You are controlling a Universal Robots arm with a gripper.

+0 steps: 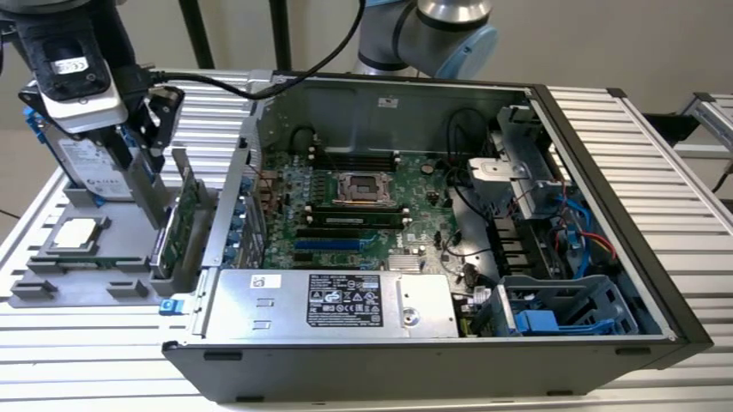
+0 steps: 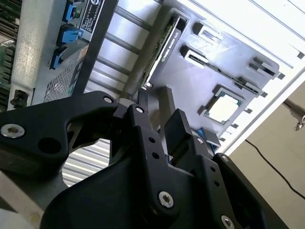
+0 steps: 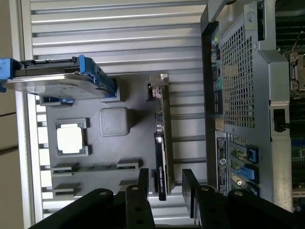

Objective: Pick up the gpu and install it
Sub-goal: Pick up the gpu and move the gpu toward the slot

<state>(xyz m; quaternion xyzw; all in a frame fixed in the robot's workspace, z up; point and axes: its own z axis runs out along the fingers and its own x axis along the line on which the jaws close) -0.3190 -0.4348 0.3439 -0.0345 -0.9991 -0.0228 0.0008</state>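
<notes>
Claw [image 3: 167, 187] spread, holding nothing. In first wrist view its two black fingers [image 3: 190, 183] sit one on each side of gpu [image 3: 163, 138] end, with a gap on both sides. Gpu stands on edge in slot of grey holder [image 3: 133, 109] on slatted table [image 1: 641, 129], just beside outer wall of open computer case [image 1: 458, 343]. In exterior view claw [image 1: 160, 116] hangs above gpu [image 1: 181, 227]. Same holder carries hard drive [image 3: 52, 78] in blue frame and processor chip [image 3: 70, 139].
</notes>
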